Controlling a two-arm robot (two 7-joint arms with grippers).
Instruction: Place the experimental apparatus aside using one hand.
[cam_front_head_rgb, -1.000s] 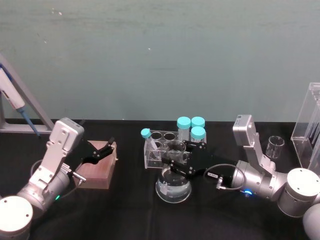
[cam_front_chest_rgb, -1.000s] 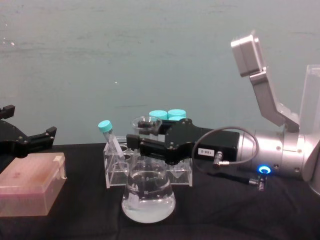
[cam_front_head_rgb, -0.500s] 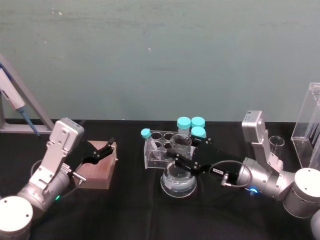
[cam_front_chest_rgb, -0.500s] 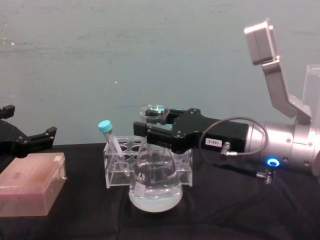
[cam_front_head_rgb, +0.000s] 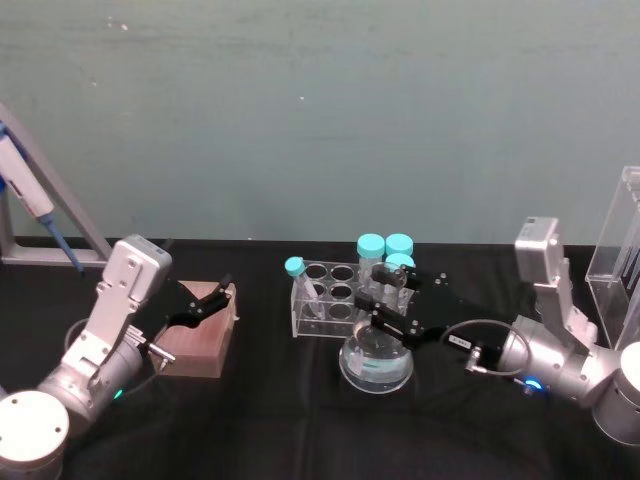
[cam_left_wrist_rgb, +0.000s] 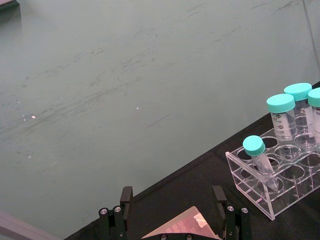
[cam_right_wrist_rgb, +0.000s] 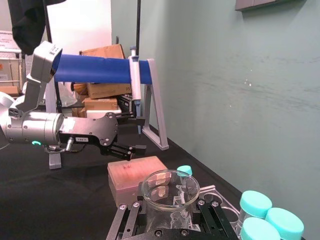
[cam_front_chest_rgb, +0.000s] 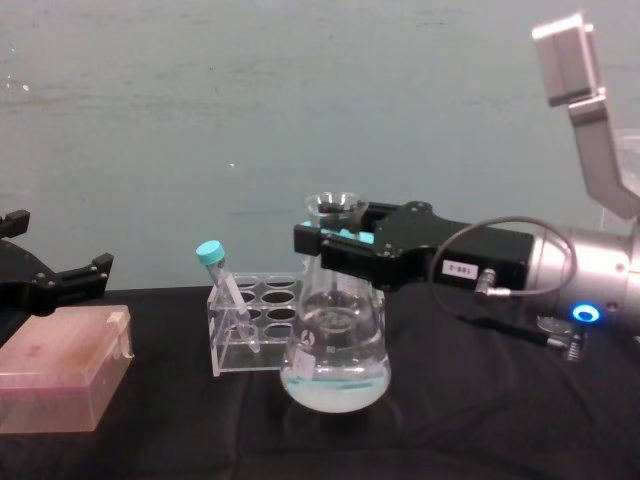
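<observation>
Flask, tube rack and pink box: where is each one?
flask (cam_front_chest_rgb: 335, 365), chest view, on its liquid-filled belly.
tube rack (cam_front_head_rgb: 320, 305), head view, on its clear front wall.
pink box (cam_front_chest_rgb: 55, 365), chest view, on its top.

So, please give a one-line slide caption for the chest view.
Right gripper shut on the neck of the conical flask, beside the tube rack.

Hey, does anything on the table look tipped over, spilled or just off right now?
No spill or damage shows. The right gripper is shut on the conical flask at its neck, and the flask stays upright. One teal-capped tube leans in the clear rack.
</observation>
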